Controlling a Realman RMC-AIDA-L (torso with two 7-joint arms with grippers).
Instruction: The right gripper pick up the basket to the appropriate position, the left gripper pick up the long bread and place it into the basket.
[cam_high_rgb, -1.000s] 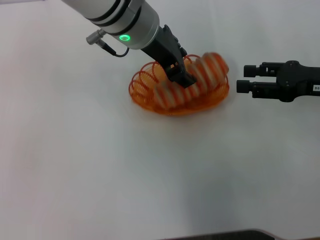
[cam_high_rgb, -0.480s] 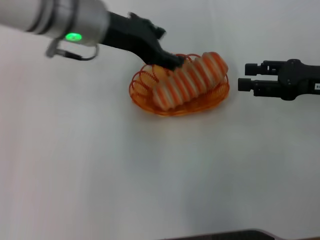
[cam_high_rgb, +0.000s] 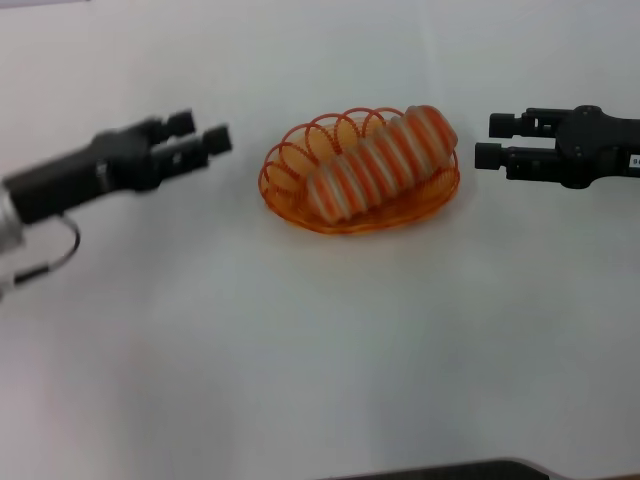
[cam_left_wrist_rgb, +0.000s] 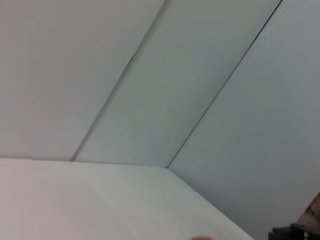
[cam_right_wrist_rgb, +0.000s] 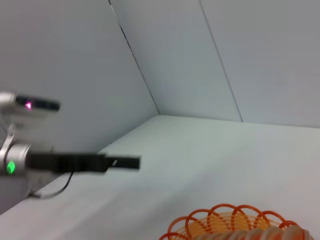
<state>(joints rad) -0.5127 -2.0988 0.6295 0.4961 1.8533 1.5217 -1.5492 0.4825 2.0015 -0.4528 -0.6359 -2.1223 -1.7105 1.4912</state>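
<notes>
The orange woven basket (cam_high_rgb: 290, 165) sits on the white table at the middle of the head view. The long bread (cam_high_rgb: 380, 160), striped orange and cream, lies slantwise inside it. My left gripper (cam_high_rgb: 205, 135) is open and empty, to the left of the basket and apart from it. My right gripper (cam_high_rgb: 490, 140) is open and empty, just right of the basket and not touching it. The right wrist view shows the basket rim (cam_right_wrist_rgb: 225, 215), the bread's top (cam_right_wrist_rgb: 265, 235) and the left gripper (cam_right_wrist_rgb: 125, 162) farther off.
The white table (cam_high_rgb: 320, 340) spreads around the basket. Pale wall panels stand behind the table in both wrist views. A dark edge (cam_high_rgb: 450, 470) runs along the table's near side.
My left gripper has let go of the bread, which now lies in the basket, and has drawn back to the left. The right gripper has barely moved.
</notes>
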